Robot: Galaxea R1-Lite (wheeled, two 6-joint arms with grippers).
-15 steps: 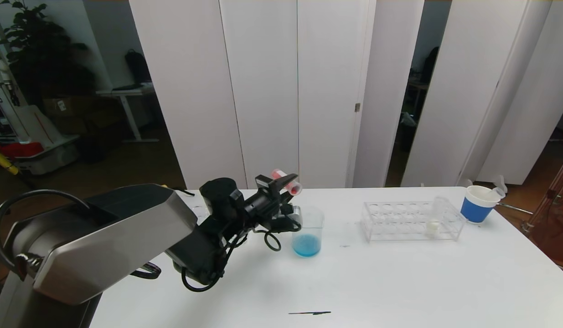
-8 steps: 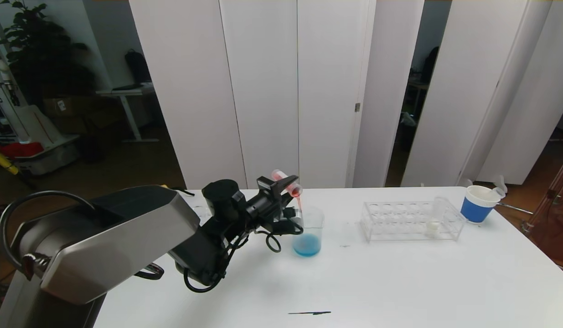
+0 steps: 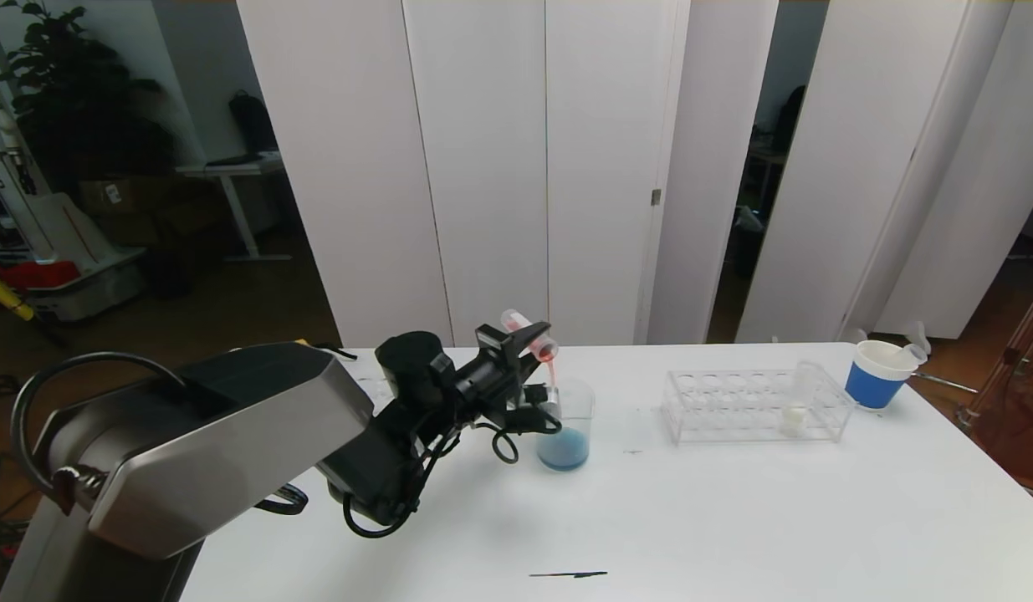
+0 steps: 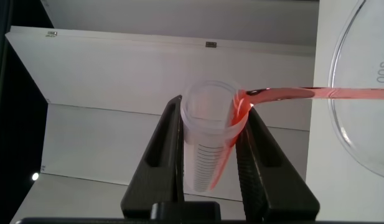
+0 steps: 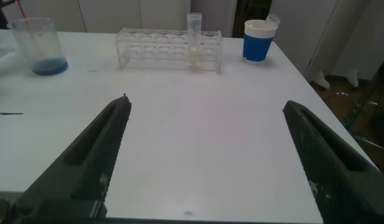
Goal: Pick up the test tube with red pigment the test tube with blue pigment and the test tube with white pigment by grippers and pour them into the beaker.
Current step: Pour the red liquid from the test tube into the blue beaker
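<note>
Red pigment now streaming into the beaker

We see the left claw (image 3: 529,341) clenched on the clear tube of red pigment (image 3: 534,335), tipped steeper than a second ago, pouring into the clear glass beaker (image 3: 566,422) on the white bench (image 3: 733,518); its blue liquid has dulled. The milky-white tube (image 3: 794,415) waits in the clear rack (image 3: 754,407). The right claw (image 5: 207,155) hangs released.

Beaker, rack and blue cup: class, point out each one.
beaker (image 3: 566,422), head view, glass wall.
rack (image 3: 717,410), head view, clear front wall.
blue cup (image 3: 874,383), head view, blue band.
</note>
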